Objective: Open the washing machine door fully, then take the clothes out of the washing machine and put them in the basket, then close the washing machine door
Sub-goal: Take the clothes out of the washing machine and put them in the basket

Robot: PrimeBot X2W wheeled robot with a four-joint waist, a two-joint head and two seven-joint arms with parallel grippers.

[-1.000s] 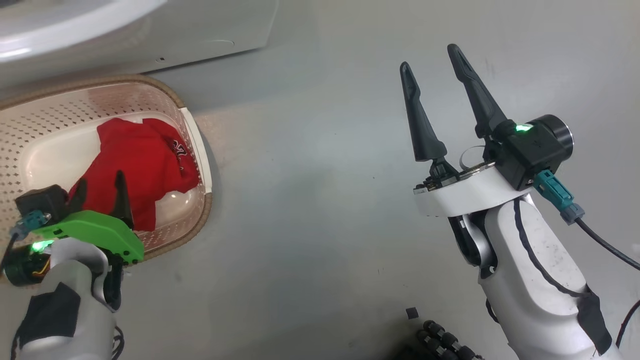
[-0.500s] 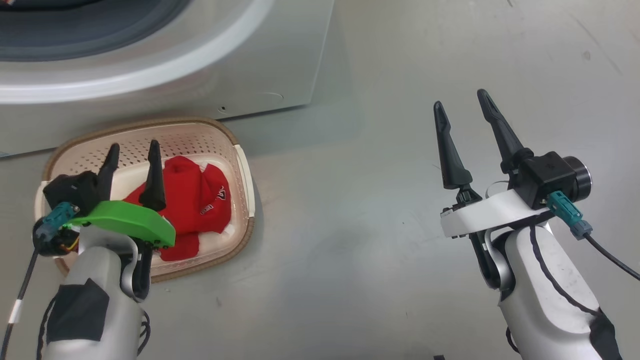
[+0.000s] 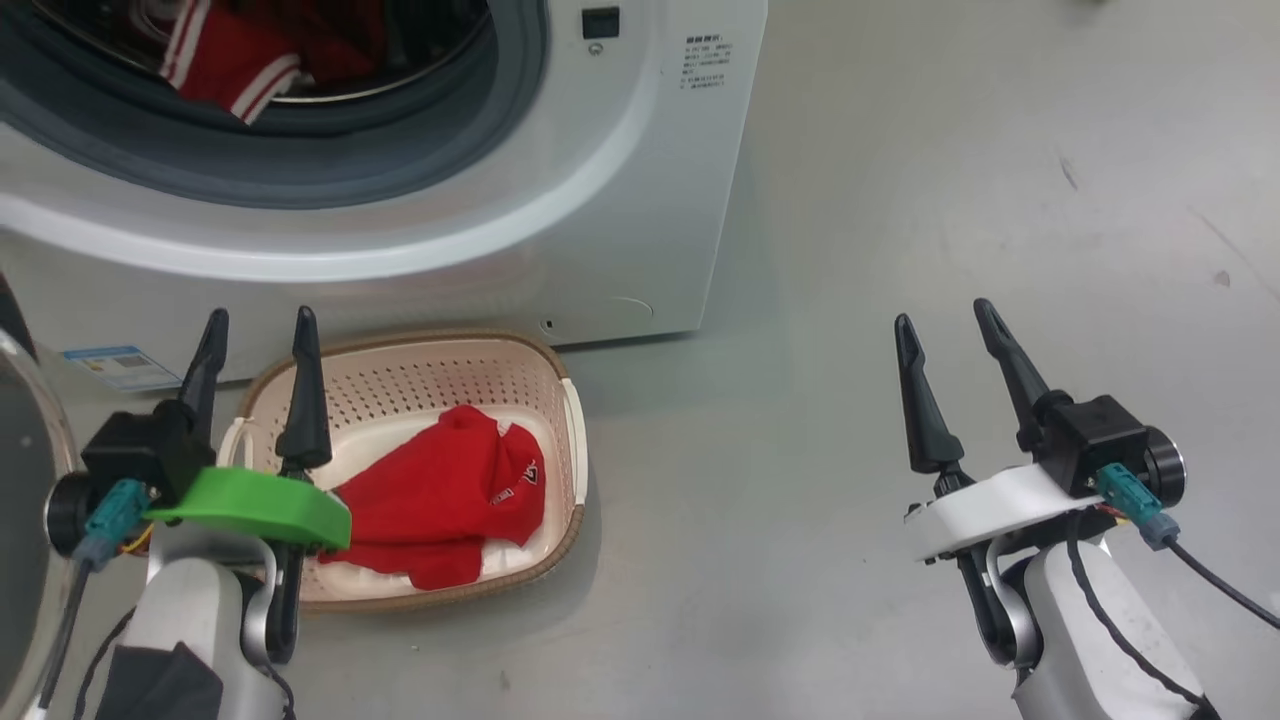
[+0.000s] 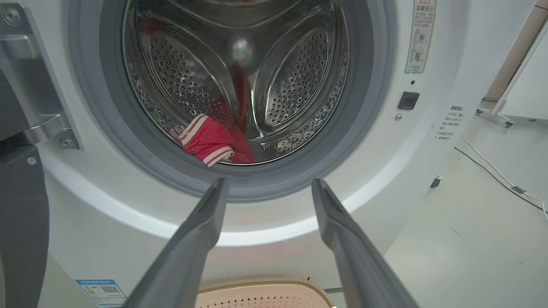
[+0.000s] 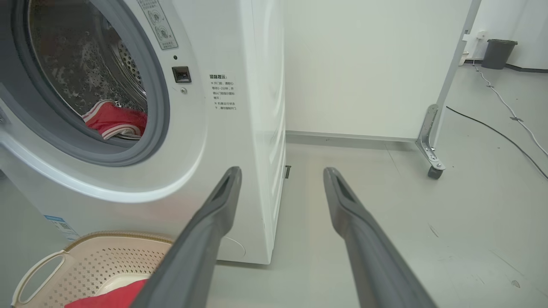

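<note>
Lead: Status on the laundry run?

Me: Unload step. Washing machine door [image 3: 22, 520] hangs open at the far left of my head view, so I judge step one done. One red garment [image 3: 440, 510] lies in the basket [image 3: 565, 400], which sits on the floor [image 3: 800, 450] just in front of the washing machine [image 3: 640, 200], towards its right corner. A striped garment [image 4: 207, 141], red with white trim, lies at the near lip of the drum [image 4: 295, 77].

Lead: Grippers?

Me: Both spread wide, nothing between the fingers. Left gripper [image 3: 259, 315] hovers at the basket's left end, aimed at the drum mouth. Right gripper [image 3: 943, 312] hangs over bare floor, well right of the basket.

Lead: Next move?

Me: My call is to send the left arm up and forward over the grey rubber ring [image 4: 265, 184], set the fingers around the striped bundle, close, lift it clear of the lip and carry it back to the basket. Risks are fabric snagging on the ring, or a thin pinch that drops it. I can't tell if more sits deeper in. The red further back may be a reflection. The door closes last.
</note>
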